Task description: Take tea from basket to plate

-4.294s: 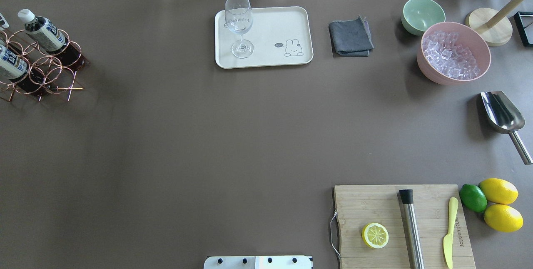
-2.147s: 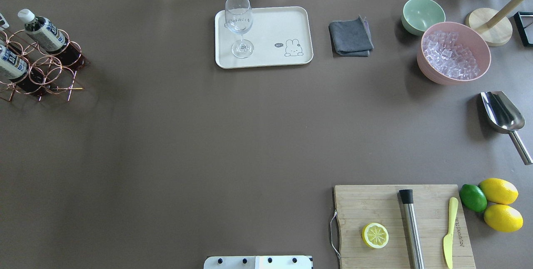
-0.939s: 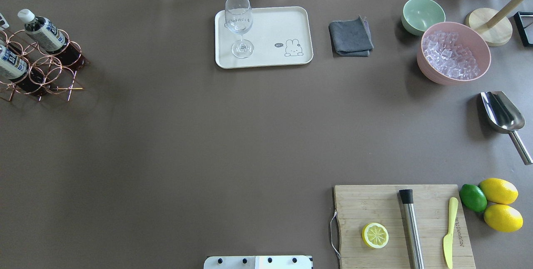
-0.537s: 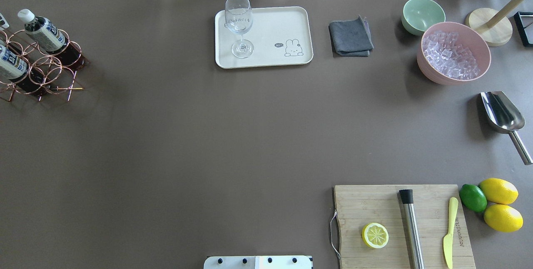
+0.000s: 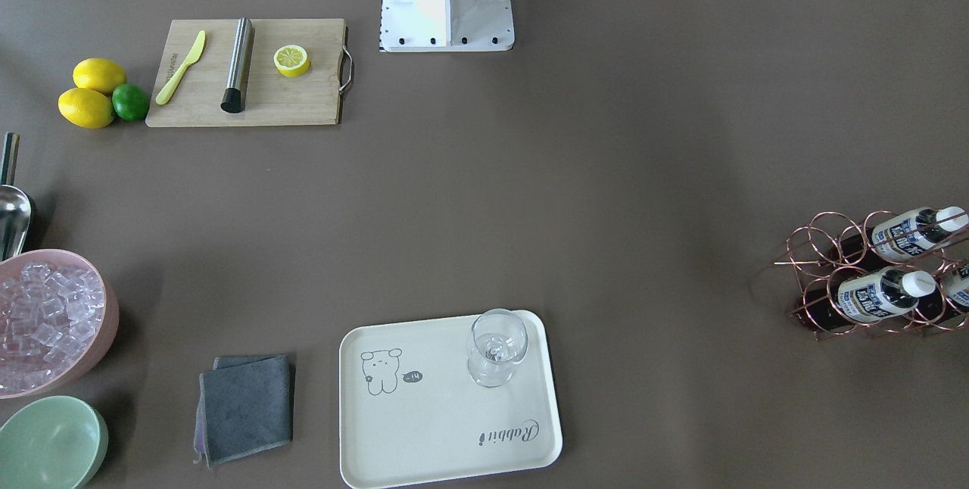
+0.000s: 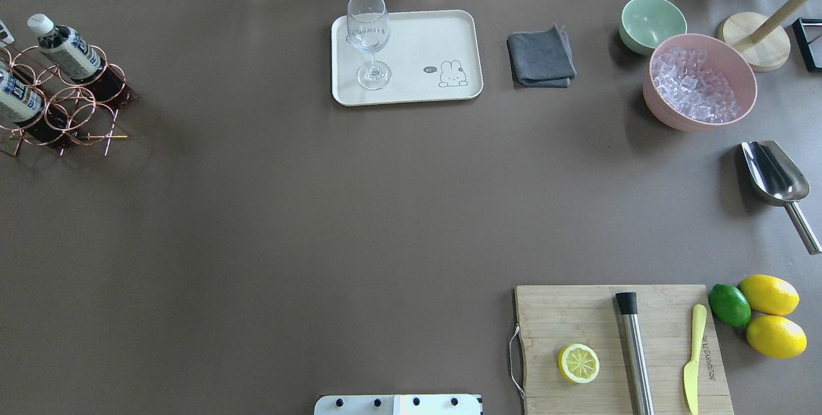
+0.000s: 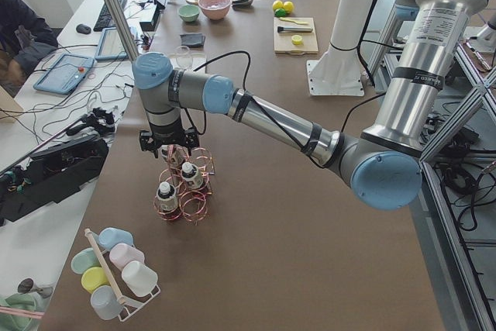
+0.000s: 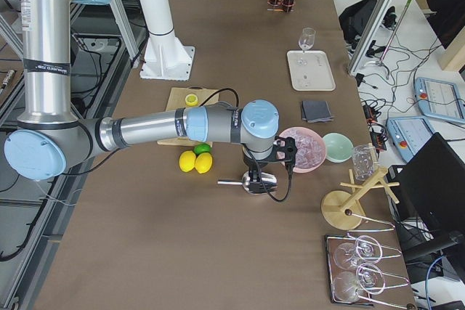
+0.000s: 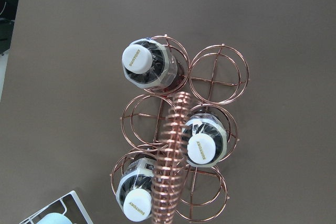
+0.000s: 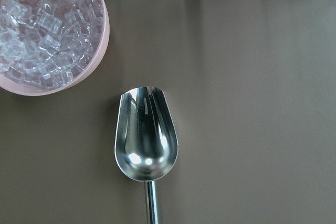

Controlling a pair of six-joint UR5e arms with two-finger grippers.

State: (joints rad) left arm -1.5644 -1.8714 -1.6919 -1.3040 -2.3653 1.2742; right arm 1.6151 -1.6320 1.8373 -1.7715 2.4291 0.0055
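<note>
Three tea bottles stand in the copper wire basket (image 9: pixel 219 72) at the table's left end: one (image 9: pixel 147 65), a second (image 9: pixel 205 141) and a third (image 9: pixel 137 195), white caps up, beside the coiled handle (image 9: pixel 173 156). The overhead view shows the basket (image 6: pixel 77 110) and two bottles (image 6: pixel 64 49). My left gripper (image 7: pixel 167 147) hangs just above the basket; it is wide open. The cream plate (image 6: pixel 424 42) lies at the far middle with a wine glass (image 6: pixel 369 36) on it. My right gripper (image 8: pixel 265 165) hovers over the scoop; it is wide open.
A pink bowl of ice (image 6: pixel 700 81), a green bowl (image 6: pixel 652 22), a grey cloth (image 6: pixel 541 58) and a metal scoop (image 10: pixel 147 140) lie on the right. The cutting board (image 6: pixel 578 312) holds a lemon half, a muddler and a knife. A rack of cups (image 7: pixel 116 269) stands beyond the basket.
</note>
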